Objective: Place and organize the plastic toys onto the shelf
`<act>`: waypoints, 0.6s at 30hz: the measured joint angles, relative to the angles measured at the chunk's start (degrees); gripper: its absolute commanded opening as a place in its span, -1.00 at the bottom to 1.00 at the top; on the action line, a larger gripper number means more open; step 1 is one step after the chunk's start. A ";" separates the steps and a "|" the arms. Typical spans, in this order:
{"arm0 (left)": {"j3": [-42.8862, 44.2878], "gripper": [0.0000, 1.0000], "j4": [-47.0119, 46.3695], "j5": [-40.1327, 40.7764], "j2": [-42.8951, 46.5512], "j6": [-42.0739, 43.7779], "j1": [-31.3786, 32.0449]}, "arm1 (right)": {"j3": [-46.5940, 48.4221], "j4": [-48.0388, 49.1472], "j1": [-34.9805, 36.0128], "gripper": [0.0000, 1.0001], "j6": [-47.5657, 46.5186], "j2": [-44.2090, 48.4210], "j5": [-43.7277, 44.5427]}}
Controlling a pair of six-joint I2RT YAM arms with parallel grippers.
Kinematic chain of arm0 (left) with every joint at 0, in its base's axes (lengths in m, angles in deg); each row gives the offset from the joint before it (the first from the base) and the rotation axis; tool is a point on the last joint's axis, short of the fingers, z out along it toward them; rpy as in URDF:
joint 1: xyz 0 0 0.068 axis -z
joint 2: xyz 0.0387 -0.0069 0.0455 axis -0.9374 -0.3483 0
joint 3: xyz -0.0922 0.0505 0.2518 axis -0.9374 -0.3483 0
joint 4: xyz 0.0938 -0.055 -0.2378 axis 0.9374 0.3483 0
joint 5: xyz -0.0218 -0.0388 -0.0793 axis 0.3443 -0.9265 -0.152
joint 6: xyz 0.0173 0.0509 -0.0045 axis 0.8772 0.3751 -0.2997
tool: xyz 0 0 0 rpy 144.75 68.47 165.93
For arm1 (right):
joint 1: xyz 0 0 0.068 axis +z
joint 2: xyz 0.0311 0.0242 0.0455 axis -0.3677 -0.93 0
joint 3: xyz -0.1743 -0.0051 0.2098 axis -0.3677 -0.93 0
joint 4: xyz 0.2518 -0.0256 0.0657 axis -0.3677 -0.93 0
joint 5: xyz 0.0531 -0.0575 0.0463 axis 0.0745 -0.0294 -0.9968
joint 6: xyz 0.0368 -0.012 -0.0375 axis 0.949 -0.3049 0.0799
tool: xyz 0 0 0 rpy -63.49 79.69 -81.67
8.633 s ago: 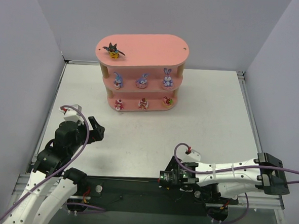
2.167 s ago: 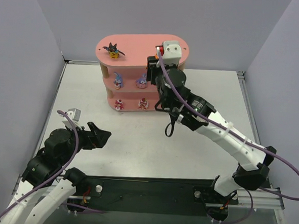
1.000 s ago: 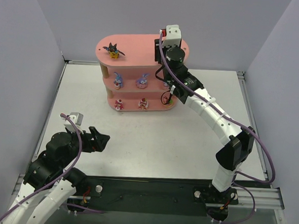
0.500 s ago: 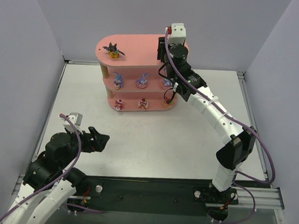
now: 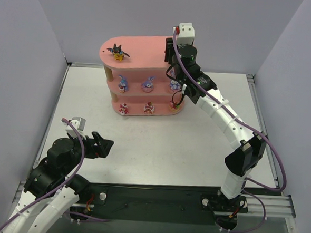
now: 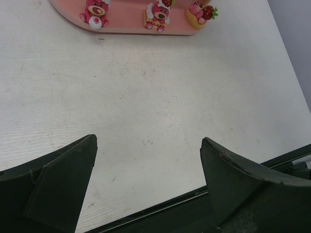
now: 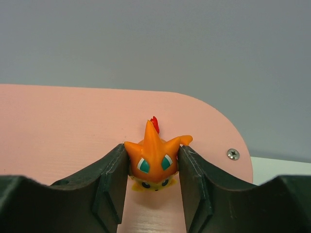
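Observation:
The pink three-tier shelf stands at the far middle of the table. A black bat-like toy sits on its top board at the left. Three purple-blue bunnies stand on the middle tier, and three red-and-white toys on the bottom tier. My right gripper is over the right end of the top board. In the right wrist view it is shut on the orange toy, just above or on the board. My left gripper is open and empty, low at the near left.
The left wrist view shows the red-and-white toys on the bottom board and the table's black front rail. A screw sits near the right end of the top board. Grey walls enclose the table.
My right arm has risen from rest and reached over the shelf; over the last second it has shifted slightly right along the top board. The left arm has shifted a little.

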 measured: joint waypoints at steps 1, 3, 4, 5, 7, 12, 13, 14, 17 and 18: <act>0.00 0.95 0.00 0.00 0.00 0.00 0.00 | 0.07 -0.07 0.00 -0.18 0.00 0.00 0.00; 0.00 0.95 0.00 0.00 0.00 0.00 0.00 | 0.15 -0.24 0.00 -0.13 -0.02 -0.02 -0.07; 0.00 0.95 0.00 0.00 0.00 0.00 0.00 | 0.26 -0.42 0.02 -0.10 -0.04 -0.02 -0.09; 0.00 0.95 0.00 0.00 0.00 0.00 0.00 | 0.33 -0.57 0.02 -0.04 -0.11 -0.04 -0.11; 0.00 0.95 0.00 0.02 0.00 0.00 0.00 | 0.42 -1.14 0.04 0.03 -0.24 -0.11 -0.11; 0.00 0.94 0.00 0.20 0.00 0.00 0.00 | 0.59 -1.73 0.07 0.11 -0.66 -0.92 -0.11; 0.00 0.94 0.00 0.22 0.00 -0.02 0.00 | 0.59 -1.75 0.07 0.11 -0.66 -1.05 -0.11; 0.00 0.95 0.00 0.22 0.00 0.00 0.00 | 0.59 -1.77 0.11 0.11 -0.68 -1.11 -0.09; 0.00 0.95 0.00 0.24 0.00 0.00 0.00 | 0.59 -1.79 0.42 0.11 -0.70 -1.14 -0.02; 0.00 0.95 0.00 0.22 0.00 -0.02 0.00 | 0.59 -1.79 0.42 0.11 -0.70 -1.14 -0.02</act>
